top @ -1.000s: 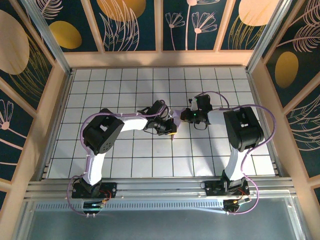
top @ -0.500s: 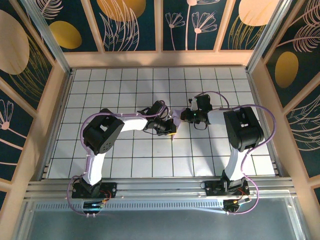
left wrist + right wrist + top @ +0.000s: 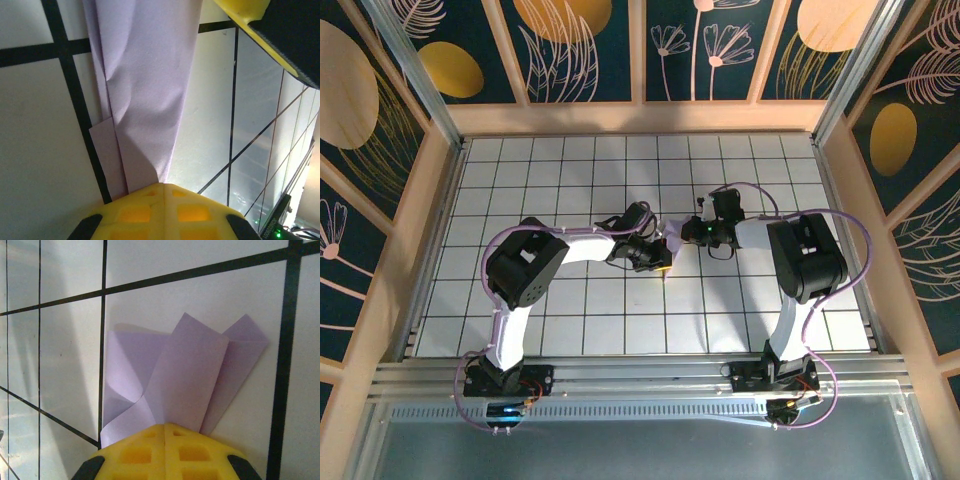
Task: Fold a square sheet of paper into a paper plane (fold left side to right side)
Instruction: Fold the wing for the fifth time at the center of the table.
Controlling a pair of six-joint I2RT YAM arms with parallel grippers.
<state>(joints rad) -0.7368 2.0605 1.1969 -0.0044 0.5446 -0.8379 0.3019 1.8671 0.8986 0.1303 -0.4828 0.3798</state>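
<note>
- Left tool [image 3: 162, 189] and right tool [image 3: 165, 427] each pinch one end of the paper plane [image 3: 186, 372]
- Best to grip firmly and tension gently, so the creases ahead line up

Overhead, two wrist close-ups on paper [image 3: 145, 75]

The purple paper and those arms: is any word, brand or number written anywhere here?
No text can be read.
The purple paper is plain, with no marks.
What may be pale print on a dark part at the corner of the left wrist view is too small and blurred to read.
</note>
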